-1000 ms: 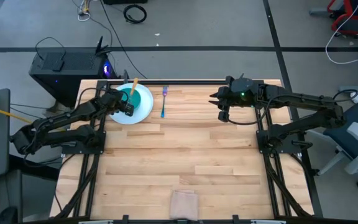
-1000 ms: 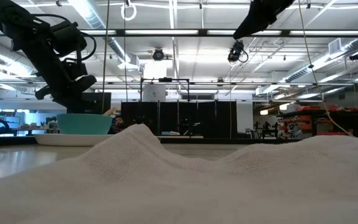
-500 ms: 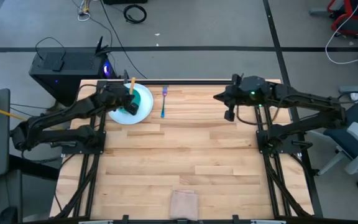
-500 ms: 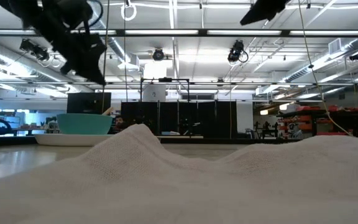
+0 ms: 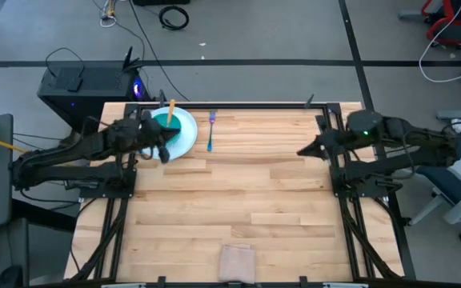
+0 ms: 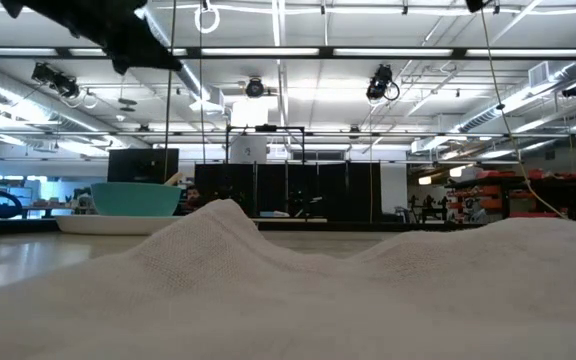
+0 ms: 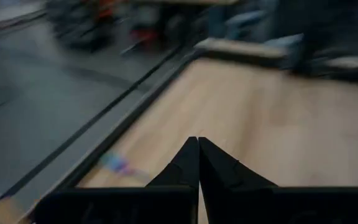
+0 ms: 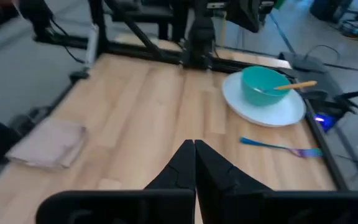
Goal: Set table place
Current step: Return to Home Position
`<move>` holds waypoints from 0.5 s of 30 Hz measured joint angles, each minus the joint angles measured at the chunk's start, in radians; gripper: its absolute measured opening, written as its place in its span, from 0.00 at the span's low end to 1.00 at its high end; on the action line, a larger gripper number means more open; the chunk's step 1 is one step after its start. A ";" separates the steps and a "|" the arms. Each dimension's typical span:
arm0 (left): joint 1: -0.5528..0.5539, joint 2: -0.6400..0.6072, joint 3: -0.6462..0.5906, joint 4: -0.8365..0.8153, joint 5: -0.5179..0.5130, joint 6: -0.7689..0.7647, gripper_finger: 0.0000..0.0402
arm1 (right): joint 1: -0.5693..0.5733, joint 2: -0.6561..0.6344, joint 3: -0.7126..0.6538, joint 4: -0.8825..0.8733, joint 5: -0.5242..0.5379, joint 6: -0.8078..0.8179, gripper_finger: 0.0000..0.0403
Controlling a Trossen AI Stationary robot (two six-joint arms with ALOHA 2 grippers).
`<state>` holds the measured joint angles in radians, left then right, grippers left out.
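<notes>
The white plate (image 5: 184, 142) sits near the table's far left corner, with the teal bowl (image 5: 172, 125) standing on it. The orange-handled spoon (image 5: 171, 110) has its metal end in the bowl and leans its handle on the bowl's rim. The blue-handled fork (image 5: 211, 131) lies flat on the table just right of the plate. My left gripper (image 5: 164, 152) is shut and raised over the plate's near rim. My right gripper (image 5: 302, 152) is shut and raised by the table's right side. The right wrist view shows the plate (image 8: 286, 111), bowl (image 8: 263, 84), spoon (image 8: 294, 86) and fork (image 8: 278, 147).
A folded beige cloth (image 5: 236, 262) lies at the middle of the table's near edge and fills the foreground of the low view (image 6: 368, 290). Bare wooden planks (image 5: 238, 192) spread between the plate and the cloth. Black rails run along the table's edges.
My left gripper has risen from beside the bowl and drawn back a little toward the table's near-left. My right gripper has pulled away from the table's far middle toward the right edge. The bowl, spoon, plate and fork have stayed in place.
</notes>
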<state>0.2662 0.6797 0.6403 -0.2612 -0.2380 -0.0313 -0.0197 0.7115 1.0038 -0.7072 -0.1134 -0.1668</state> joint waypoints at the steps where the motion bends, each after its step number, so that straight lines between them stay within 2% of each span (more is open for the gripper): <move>1: -0.009 -0.024 -0.017 0.027 0.053 0.009 0.02 | 0.012 -0.031 -0.026 0.013 0.000 0.019 0.01; 3: -0.024 -0.066 -0.054 0.102 0.165 0.028 0.01 | 0.041 -0.088 -0.084 0.064 -0.001 0.067 0.01; 5: -0.036 -0.097 -0.087 0.178 0.226 0.029 0.01 | 0.074 -0.139 -0.148 0.124 -0.011 0.116 0.01; 11: -0.049 -0.126 -0.184 0.292 0.303 0.035 0.01 | 0.155 -0.237 -0.363 0.270 -0.012 0.130 0.01; 15: -0.047 -0.146 -0.248 0.366 0.328 0.076 0.02 | 0.167 -0.285 -0.438 0.341 -0.006 0.137 0.01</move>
<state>0.2192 0.5340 0.3918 0.1045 0.0902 0.0450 0.1471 0.4260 0.5659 -0.3664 -0.1196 -0.0294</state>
